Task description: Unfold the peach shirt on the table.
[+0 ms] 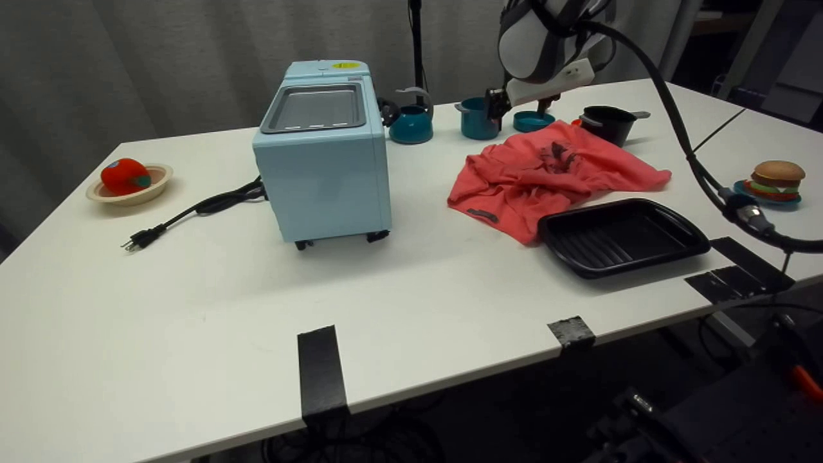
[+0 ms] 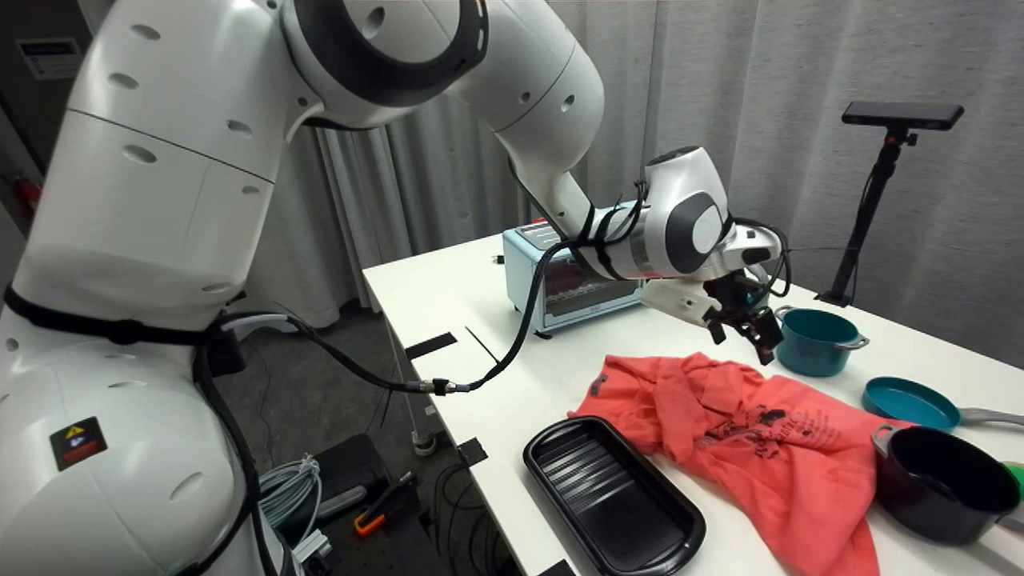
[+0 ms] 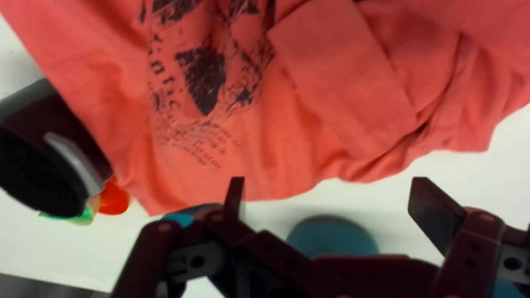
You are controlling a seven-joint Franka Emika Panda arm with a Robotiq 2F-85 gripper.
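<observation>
The peach-coral shirt lies crumpled on the white table, seen in both exterior views [image 1: 508, 170] [image 2: 808, 472]. A dark print shows on it, with bunched folds beside the print. In the wrist view the shirt [image 3: 256, 136] fills the upper part, and a flat folded strip of cloth lies across it. My gripper is open and empty, seen in both exterior views [image 1: 519, 110] [image 2: 742, 338]. It hangs above the shirt's edge by the teal pot. In the wrist view the gripper's fingers [image 3: 328, 182] are wide apart, with the shirt's edge just beyond them.
A black baking tray [image 2: 612, 496] lies against the shirt's front side. A black pot [image 2: 944, 480], teal pan [image 2: 904, 402] and teal pot [image 2: 812, 344] stand around it. A light-blue toaster oven [image 1: 325, 180], kettle [image 1: 411, 127], bowl [image 1: 157, 186] and toy burger [image 1: 777, 180] are farther off.
</observation>
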